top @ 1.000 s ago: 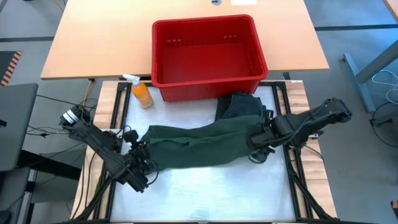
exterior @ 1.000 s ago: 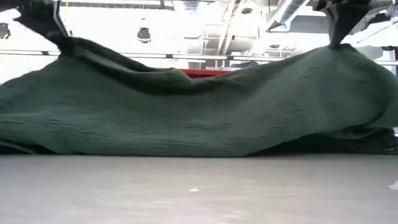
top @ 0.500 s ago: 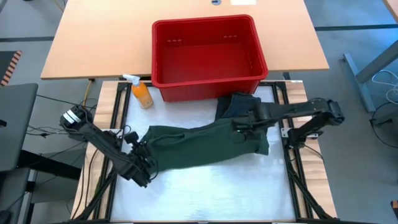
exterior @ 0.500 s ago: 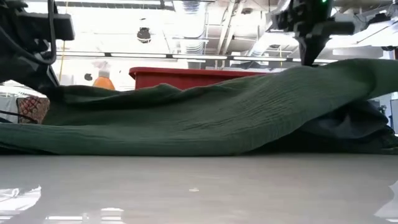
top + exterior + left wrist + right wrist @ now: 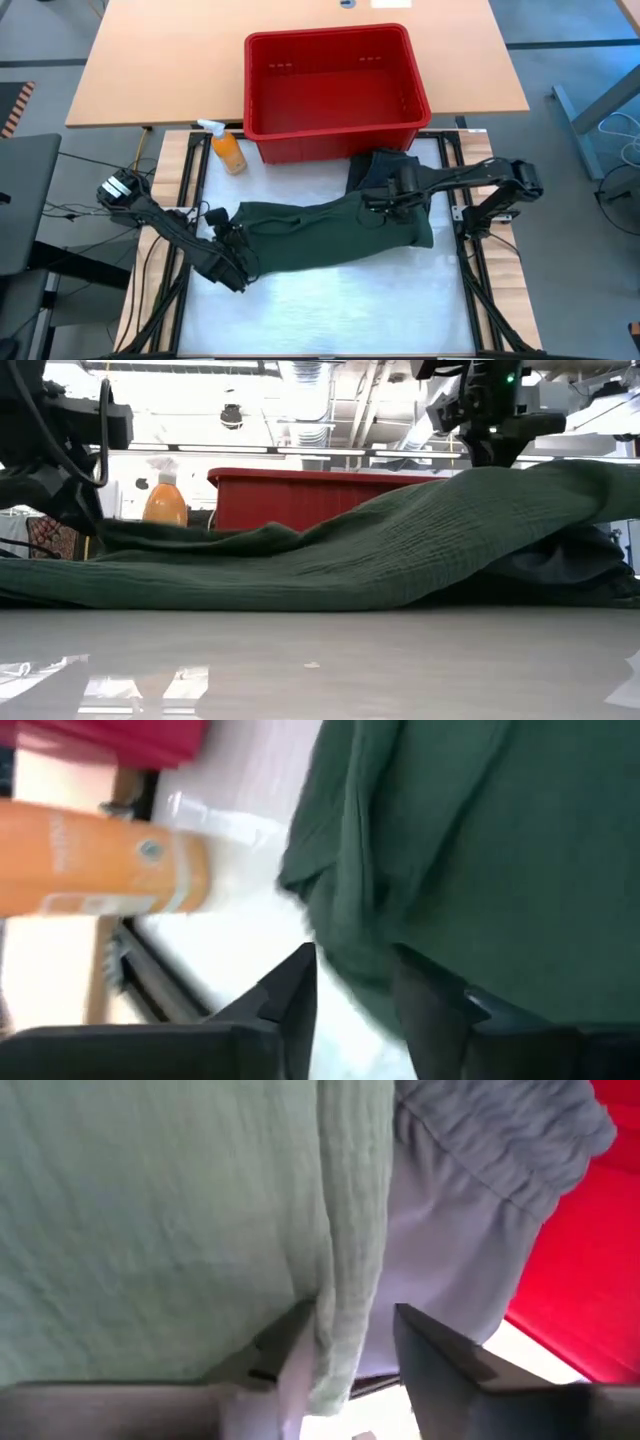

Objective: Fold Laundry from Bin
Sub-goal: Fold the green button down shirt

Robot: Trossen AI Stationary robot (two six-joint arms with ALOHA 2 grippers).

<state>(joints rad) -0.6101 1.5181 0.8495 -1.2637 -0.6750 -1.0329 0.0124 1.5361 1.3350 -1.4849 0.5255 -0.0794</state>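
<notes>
Front half of bench (image 5: 330, 310) open; green garment (image 5: 320, 230) spans the middle, bin (image 5: 335, 85) and spray bottle (image 5: 228, 148) block the rear edge.

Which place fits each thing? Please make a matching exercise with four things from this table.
Things:
1. red bin
2. green garment
3. orange spray bottle
4. black garment

Places:
A. beside the bin's left corner
B. spread across the white mat
C. partly under the green cloth's right end
D. at the mat's far edge

Pairs: 1-D, 2-B, 3-A, 4-C
</notes>
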